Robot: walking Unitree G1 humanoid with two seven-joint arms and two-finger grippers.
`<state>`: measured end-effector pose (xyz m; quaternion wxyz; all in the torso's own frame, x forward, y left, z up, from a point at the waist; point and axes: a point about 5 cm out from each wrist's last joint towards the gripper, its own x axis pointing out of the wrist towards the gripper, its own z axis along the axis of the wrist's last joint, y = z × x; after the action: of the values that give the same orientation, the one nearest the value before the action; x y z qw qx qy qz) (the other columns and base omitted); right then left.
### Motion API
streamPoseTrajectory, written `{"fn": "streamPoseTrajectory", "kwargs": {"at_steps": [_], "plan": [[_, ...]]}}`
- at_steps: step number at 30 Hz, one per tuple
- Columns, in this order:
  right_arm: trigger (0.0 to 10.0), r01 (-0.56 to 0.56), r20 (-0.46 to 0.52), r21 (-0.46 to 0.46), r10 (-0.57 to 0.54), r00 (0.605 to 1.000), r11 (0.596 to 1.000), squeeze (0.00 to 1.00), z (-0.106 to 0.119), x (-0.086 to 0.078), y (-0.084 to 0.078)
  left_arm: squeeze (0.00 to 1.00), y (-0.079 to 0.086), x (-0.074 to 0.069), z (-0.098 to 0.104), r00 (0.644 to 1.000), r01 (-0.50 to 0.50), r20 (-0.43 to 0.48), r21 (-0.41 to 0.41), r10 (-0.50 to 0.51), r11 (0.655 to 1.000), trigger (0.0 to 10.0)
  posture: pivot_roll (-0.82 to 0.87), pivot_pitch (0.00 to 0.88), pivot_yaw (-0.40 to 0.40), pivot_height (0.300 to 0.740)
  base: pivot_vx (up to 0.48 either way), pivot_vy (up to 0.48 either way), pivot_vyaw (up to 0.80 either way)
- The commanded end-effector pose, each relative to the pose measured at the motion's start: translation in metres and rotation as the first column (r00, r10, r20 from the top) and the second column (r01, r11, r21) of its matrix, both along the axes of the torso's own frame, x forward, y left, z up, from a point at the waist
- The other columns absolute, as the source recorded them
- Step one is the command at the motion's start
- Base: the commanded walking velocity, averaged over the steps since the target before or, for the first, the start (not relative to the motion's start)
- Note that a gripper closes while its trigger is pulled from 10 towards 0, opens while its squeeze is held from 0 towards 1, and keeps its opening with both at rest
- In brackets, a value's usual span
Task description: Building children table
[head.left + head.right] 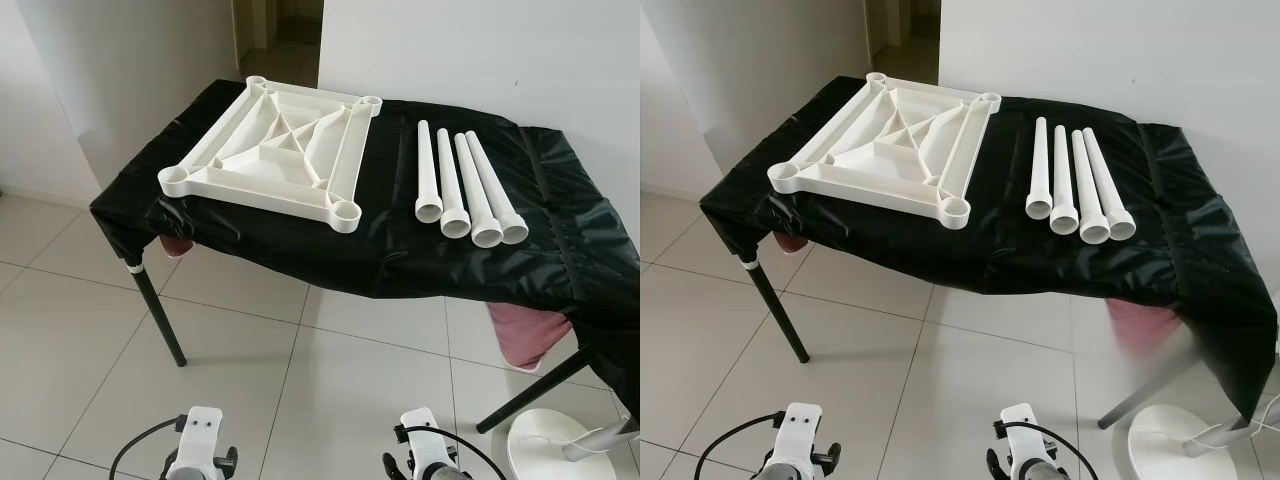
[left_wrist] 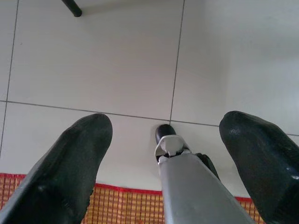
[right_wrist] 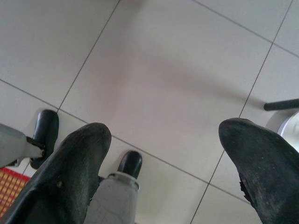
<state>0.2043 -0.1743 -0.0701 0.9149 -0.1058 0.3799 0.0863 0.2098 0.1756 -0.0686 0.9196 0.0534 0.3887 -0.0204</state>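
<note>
In front of me stands a folding table (image 1: 560,260) draped in a black cloth (image 1: 400,250). On its left part lies the white plastic tabletop (image 1: 275,150), upside down, ribs up, with a round socket at each corner. To its right, well apart from it, four white tube legs (image 1: 462,185) lie side by side, touching or nearly so, open ends toward me. I can read no brand, label or writing on any of these parts; if there is moulded lettering, it is too small to make out.

Both my arms hang low over the tiled floor (image 2: 117,60). My left gripper (image 2: 166,135) has its two black fingers spread wide apart, holding nothing, with my own leg and foot below it and the edge of a red-and-yellow woven mat (image 2: 121,205) by the foot. My right gripper (image 3: 166,133) is likewise spread apart and empty. A white round stand base (image 1: 550,445) sits on the floor near the table's right leg.
</note>
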Motion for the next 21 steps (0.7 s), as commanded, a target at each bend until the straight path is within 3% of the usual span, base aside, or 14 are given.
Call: {"fn": "streamPoseTrajectory", "kwargs": {"at_steps": [1,4,5,8,9,13,14,16,17,18,21], "plan": [[10.0,0.009,-0.009,-0.001,-0.009,1.000,1.000,0.00,-0.001,-0.002,-0.003,0.00,-0.005,-0.004,-0.003,0.998,0.061,-0.022,-0.070,-0.062,0.996,10.0,0.02,0.000,-0.021,0.740,0.000,0.000,0.00],[10.0,0.009,-0.009,-0.001,-0.009,1.000,1.000,0.00,-0.001,-0.002,-0.003,0.00,-0.005,-0.004,-0.003,0.998,0.061,-0.022,-0.070,-0.062,0.996,10.0,0.02,0.000,-0.021,0.740,0.000,0.000,0.00],[10.0,-0.006,0.069,0.026,0.004,0.998,1.000,0.00,0.009,0.012,0.002,0.00,0.001,0.009,0.007,0.998,0.045,0.057,-0.069,-0.041,0.997,10.0,-0.01,0.023,-0.006,0.740,0.000,0.000,0.00],[10.0,-0.006,0.069,0.026,0.004,0.998,1.000,0.00,0.009,0.012,0.002,0.00,0.001,0.009,0.007,0.998,0.045,0.057,-0.069,-0.041,0.997,10.0,-0.01,0.023,-0.006,0.740,0.000,0.000,0.00],[10.0,-0.029,0.209,0.062,0.016,0.978,0.998,0.00,0.026,0.032,0.006,0.00,0.007,0.023,0.021,0.985,0.025,0.172,-0.064,-0.013,0.998,10.0,0.01,0.049,-0.006,0.740,0.000,0.000,0.00],[10.0,-0.029,0.209,0.062,0.016,0.978,0.998,0.00,0.026,0.032,0.006,0.00,0.007,0.023,0.021,0.985,0.025,0.172,-0.064,-0.013,0.998,10.0,0.01,0.049,-0.006,0.740,0.000,0.000,0.00],[10.0,-0.056,0.384,0.110,0.010,0.923,0.992,0.00,0.053,0.057,0.013,0.00,0.008,0.042,0.043,0.942,0.029,0.336,-0.090,0.003,0.996,10.0,0.03,0.063,-0.016,0.740,0.000,0.000,0.00],[10.0,-0.056,0.384,0.110,0.010,0.923,0.992,0.00,0.053,0.057,0.013,0.00,0.008,0.042,0.043,0.942,0.029,0.336,-0.090,0.003,0.996,10.0,0.03,0.063,-0.016,0.740,0.000,0.000,0.00],[10.0,-0.097,0.535,0.147,0.004,0.845,0.984,0.00,0.083,0.079,0.024,0.00,0.008,0.059,0.071,0.870,0.048,0.494,-0.101,0.008,0.994,10.0,0.04,0.075,-0.019,0.740,0.000,0.000,0.00],[10.0,-0.133,0.629,0.164,0.001,0.778,0.977,0.00,0.108,0.092,0.032,0.00,0.005,0.069,0.094,0.804,0.079,0.595,-0.105,-0.001,0.991,10.0,0.04,0.077,-0.020,0.740,0.000,0.000,0.00],[10.0,-0.133,0.629,0.164,0.001,0.778,0.977,0.00,0.108,0.092,0.032,0.00,0.005,0.069,0.094,0.804,0.079,0.595,-0.105,-0.001,0.991,10.0,0.04,0.077,-0.020,0.740,0.000,0.000,0.00]]}}
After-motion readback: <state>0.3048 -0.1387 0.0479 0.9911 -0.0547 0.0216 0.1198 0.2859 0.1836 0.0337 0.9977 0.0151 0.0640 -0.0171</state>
